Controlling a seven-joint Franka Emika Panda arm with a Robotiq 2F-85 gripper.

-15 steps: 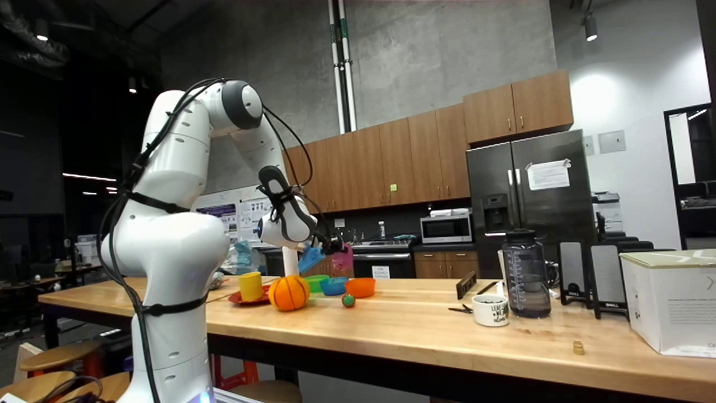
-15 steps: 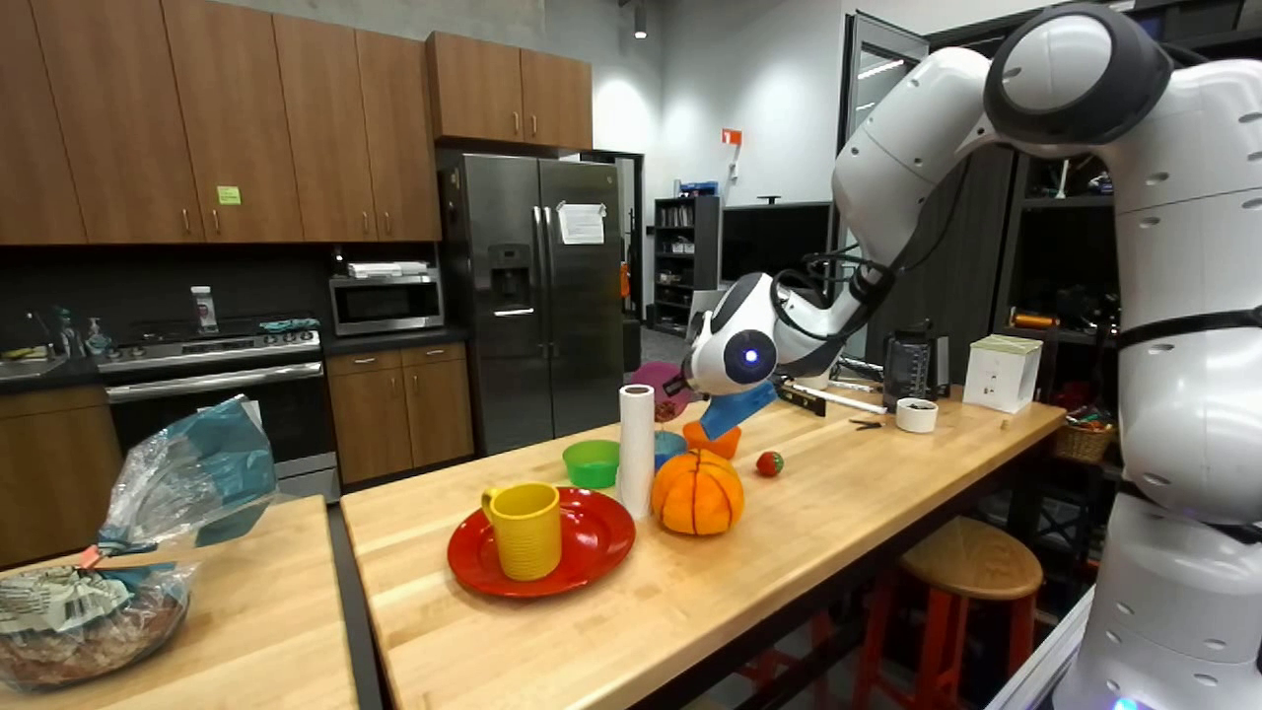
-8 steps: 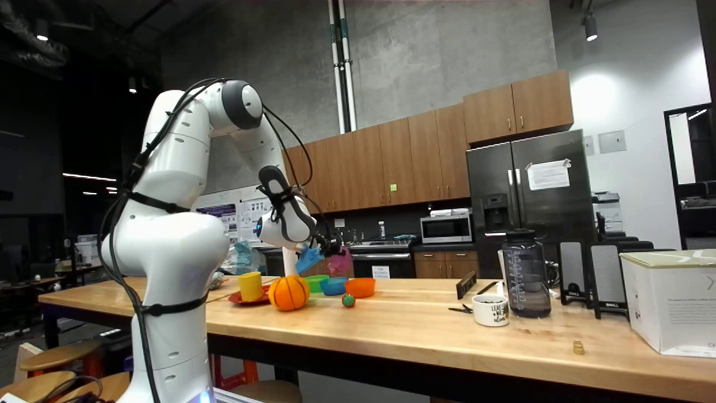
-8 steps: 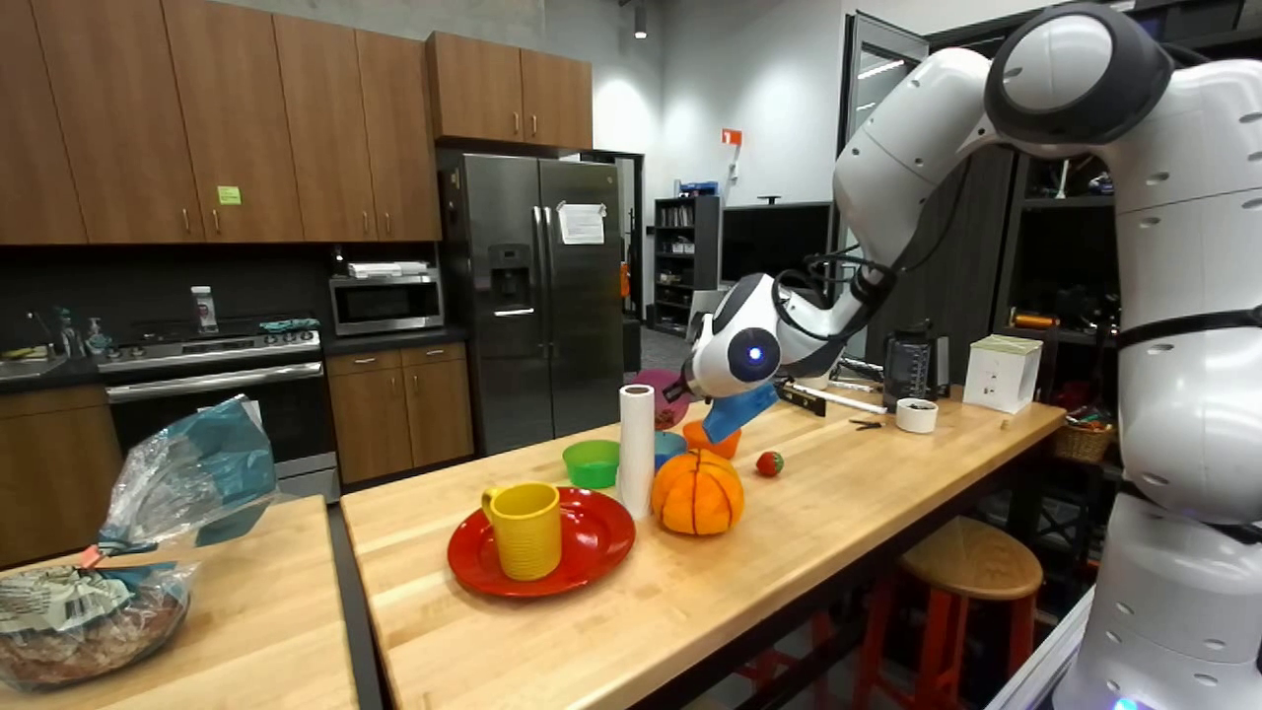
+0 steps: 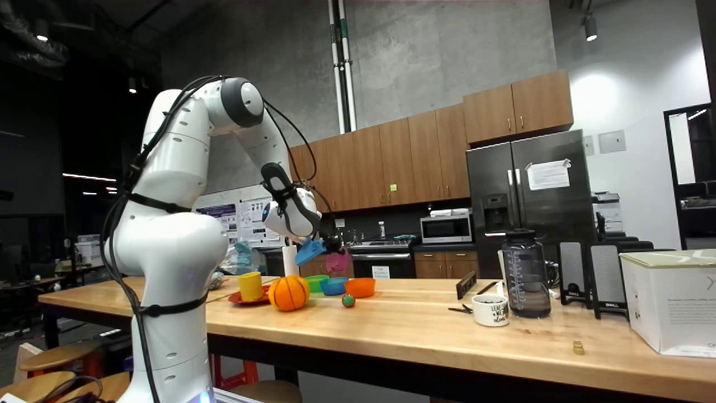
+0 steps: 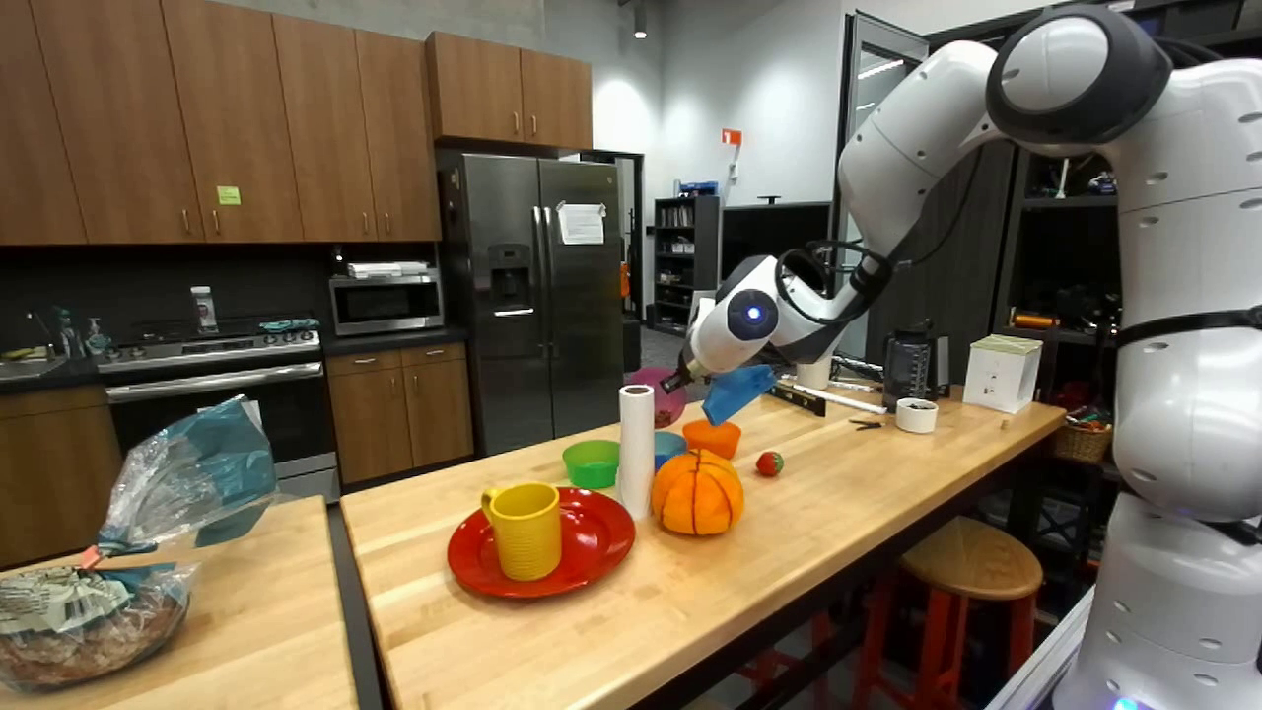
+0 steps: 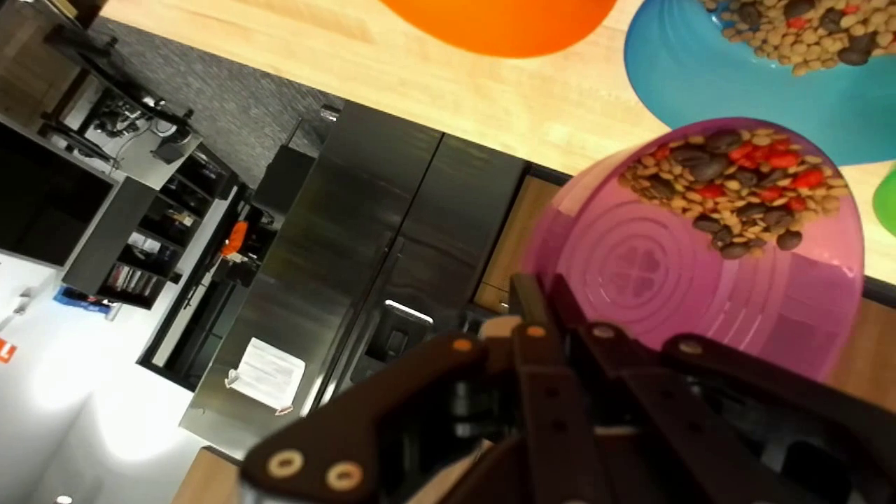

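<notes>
My gripper (image 7: 539, 280) is shut on the wall of a translucent pink bowl (image 7: 630, 273), which is held in the air and tipped steeply onto its side. A mix of tan, dark and red beans (image 7: 742, 175) lies gathered along its lower side near the rim. Just beneath, a blue bowl (image 7: 700, 91) on the table holds more of the same mix. An orange bowl (image 7: 504, 28) and a green bowl (image 7: 887, 203) flank it. Both exterior views show the pink bowl (image 6: 653, 396) hanging above this group; the fingertips are too small there to make out.
A paper towel roll (image 6: 636, 454) stands close to the bowls, beside a stuffed orange pumpkin (image 6: 697, 491). Nearby are a red plate (image 6: 601, 542) bearing a yellow mug (image 6: 527, 532), and a toy strawberry (image 6: 769, 463). A blue flap (image 6: 735, 394) hangs off the wrist.
The wrist has risen and pitched over, so the gripper points more downward. The pink bowl has sunk slightly and shifted a little, still in the grip. The blue flap has swung with the wrist.
</notes>
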